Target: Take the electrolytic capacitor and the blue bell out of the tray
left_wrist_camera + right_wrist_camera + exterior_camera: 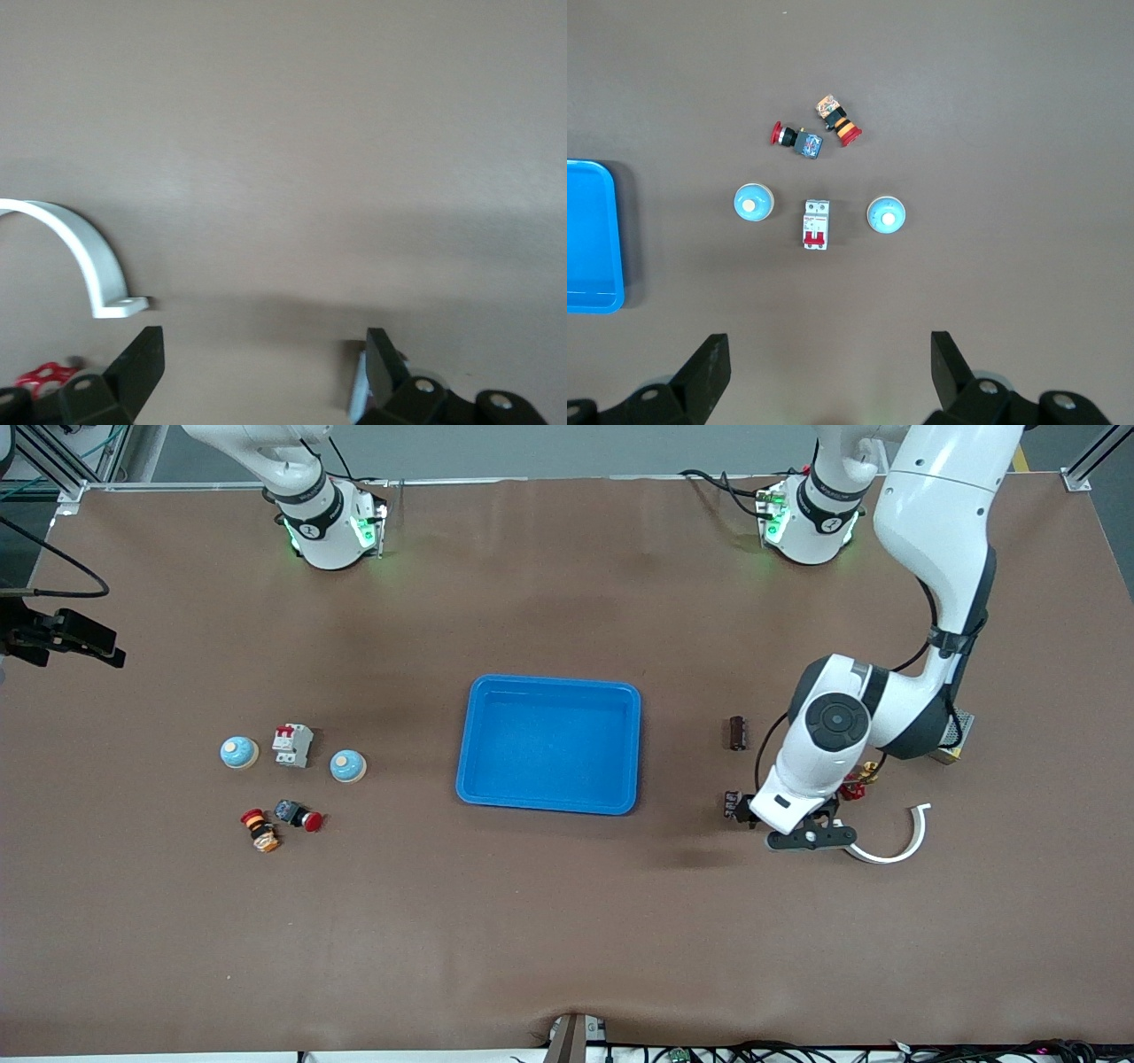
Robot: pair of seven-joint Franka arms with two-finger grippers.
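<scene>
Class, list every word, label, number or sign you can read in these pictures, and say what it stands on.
No text can be read.
Circuit breaker: face markings too small to read.
Push button: its label is blurred.
Blue tray, bells and capacitor: no writing shows.

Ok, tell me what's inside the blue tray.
Nothing visible: the blue tray shows only its bare floor in the front view. The right wrist view catches just one end, also bare.

The right pincer (828,372) hung with fingers spread over the brown surface (992,106), where two blue bells (754,203) (886,215) flanked a white breaker (816,224), two red-capped push buttons (799,140) (838,122) lying near them, and a blue tray (589,237) showing at the edge.
</scene>
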